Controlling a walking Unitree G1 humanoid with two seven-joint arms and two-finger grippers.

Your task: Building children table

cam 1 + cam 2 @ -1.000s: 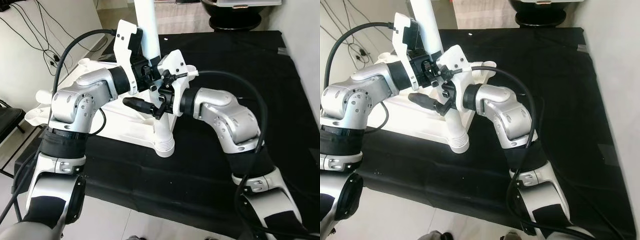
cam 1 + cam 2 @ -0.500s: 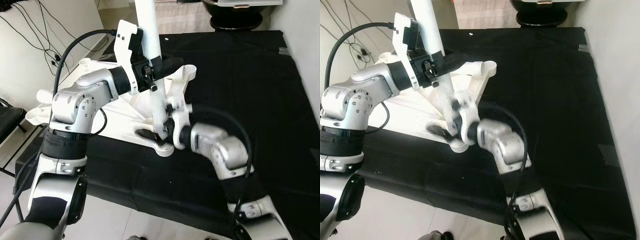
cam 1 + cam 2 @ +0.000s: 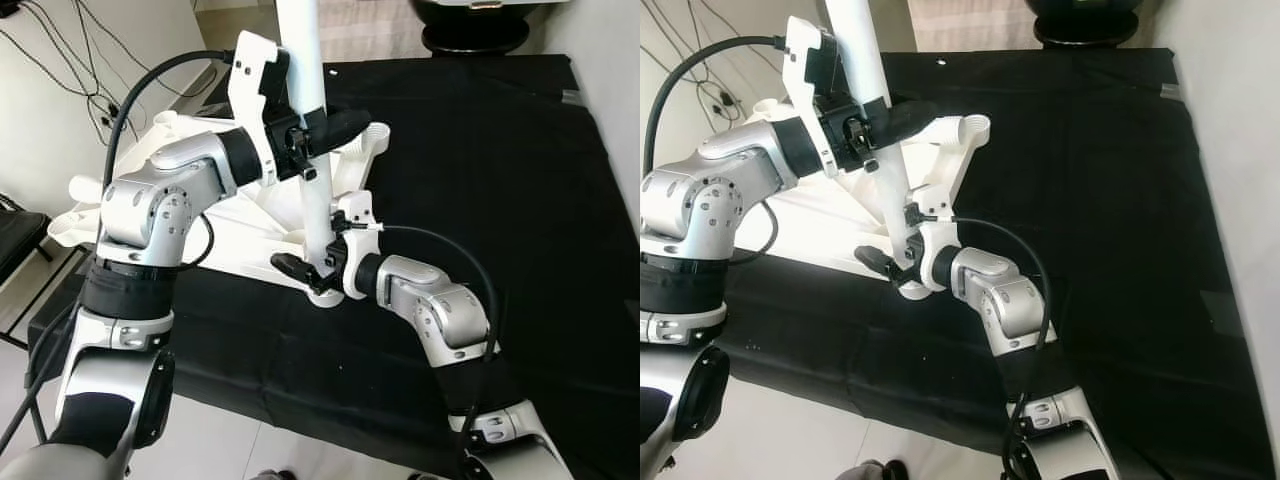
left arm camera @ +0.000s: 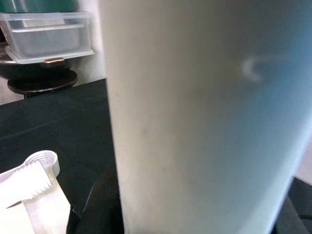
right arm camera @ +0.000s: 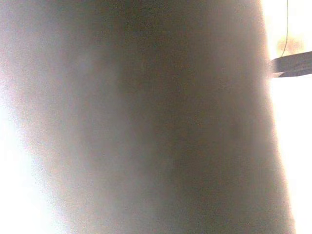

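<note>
1. The right end effector (image 3: 312, 272) has dropped from beside the left one to the foot of the white leg (image 3: 308, 120), its fingers around it.
2. The left end effector (image 3: 318, 130) grips the leg higher up, holding it upright.
3. The leg stands over the white tabletop (image 3: 240, 235) on the black bench (image 3: 480, 170), probably for joining.

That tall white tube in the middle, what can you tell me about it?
The white tube looks like smooth plastic: a long round table leg. It stands nearly upright, tilted slightly, with its lower end ribbed like a screw thread and resting at the edge of the upturned white tabletop, on the black cloth. The left pincer clamps it partway up, black fingers on either side. The right pincer grips it near the bottom. Its top runs out of the picture.
</note>
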